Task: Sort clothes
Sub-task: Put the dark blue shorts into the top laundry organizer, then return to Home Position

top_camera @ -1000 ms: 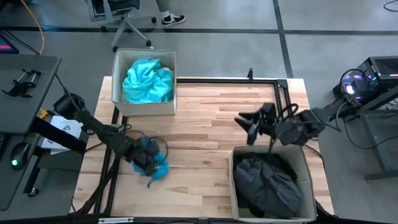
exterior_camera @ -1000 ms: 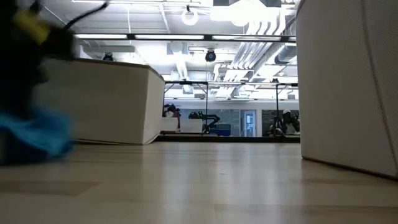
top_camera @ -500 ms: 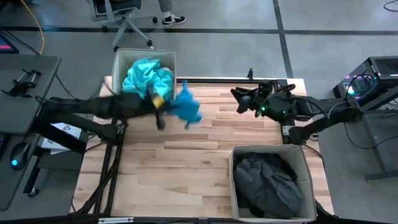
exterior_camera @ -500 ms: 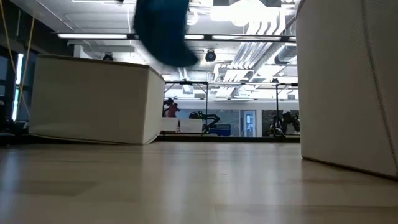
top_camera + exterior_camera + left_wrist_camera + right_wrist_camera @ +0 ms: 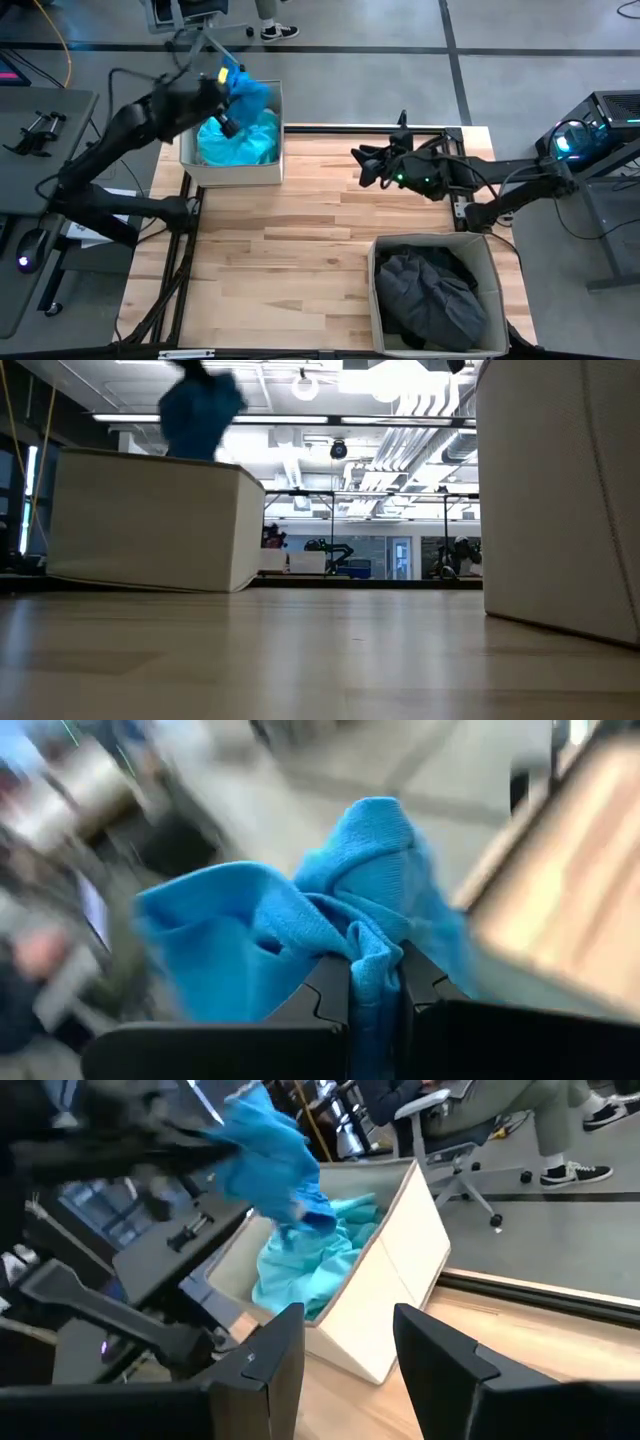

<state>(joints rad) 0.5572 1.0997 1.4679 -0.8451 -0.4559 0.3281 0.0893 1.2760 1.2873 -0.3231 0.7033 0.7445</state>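
While the right gripper (image 5: 366, 167) waits open over the table (image 5: 300, 240), the left gripper (image 5: 226, 92) holds a blue garment (image 5: 248, 95) pinched above the light-clothes bin (image 5: 232, 172); next, it likely opens to drop it in.

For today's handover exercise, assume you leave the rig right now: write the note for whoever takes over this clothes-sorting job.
Left gripper: shut on a blue garment, held in the air over the far-left bin.
Right gripper: open, empty, above the far right part of the table.
Done: turquoise clothes lie in the far-left bin; dark clothes fill the near-right bin. No loose clothes show on the table.
Left: release the blue garment into the far-left bin.
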